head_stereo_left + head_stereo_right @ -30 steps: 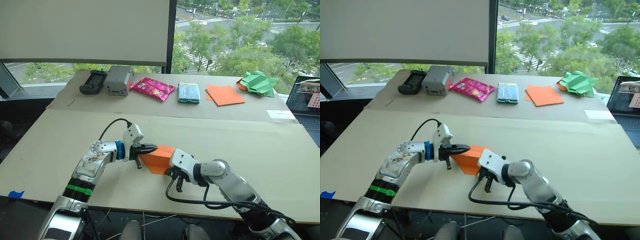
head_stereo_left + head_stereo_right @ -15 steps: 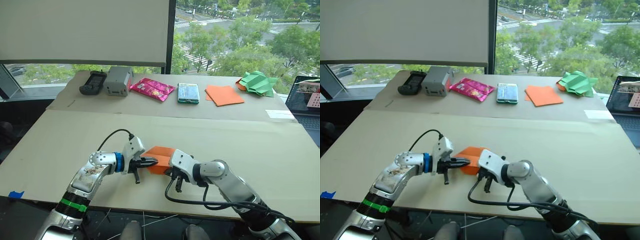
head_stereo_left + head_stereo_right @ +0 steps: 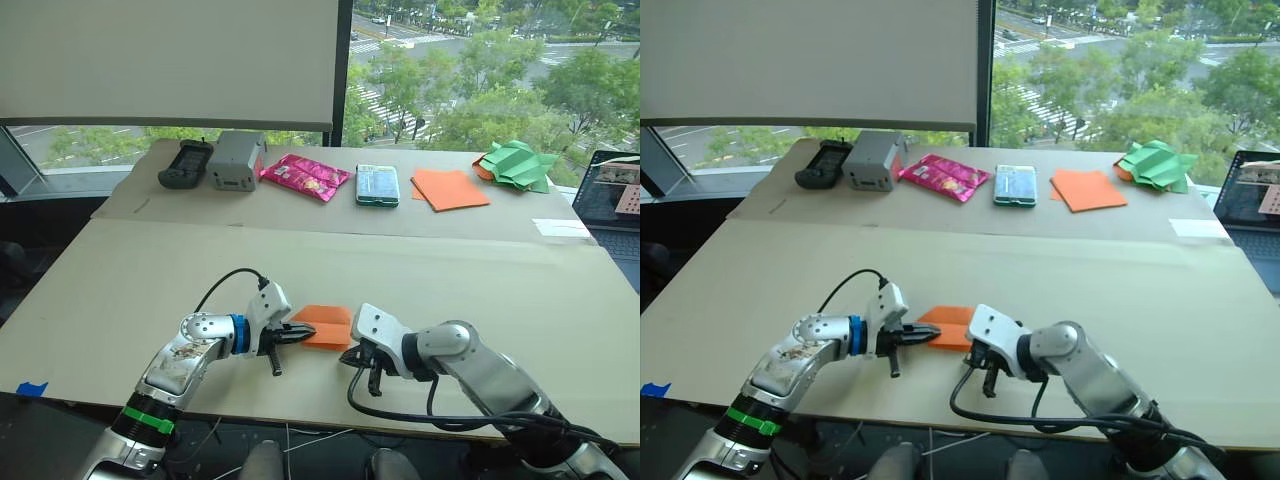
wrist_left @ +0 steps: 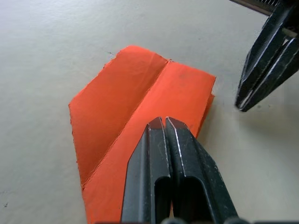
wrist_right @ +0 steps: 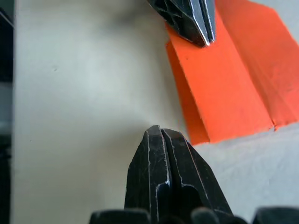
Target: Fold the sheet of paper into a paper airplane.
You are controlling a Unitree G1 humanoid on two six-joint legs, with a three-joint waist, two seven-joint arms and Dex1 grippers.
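This looks like an office or lab room high up in a city building: the big window (image 3: 480, 70) behind the tabletop (image 3: 560, 300) looks down on treetops and a street with crosswalk stripes, and a pale roller blind (image 3: 170, 60) covers its left half. The tabletop is laid with plain cardboard sheets, and along the far edge sit test-bench odds and ends: a black handheld device (image 3: 186, 164), a grey box (image 3: 236, 160), a pink snack packet (image 3: 305, 177), a stack of orange sheets (image 3: 450, 189) and crumpled green paper (image 3: 517, 165). An open laptop (image 3: 612, 200) stands at the right edge.
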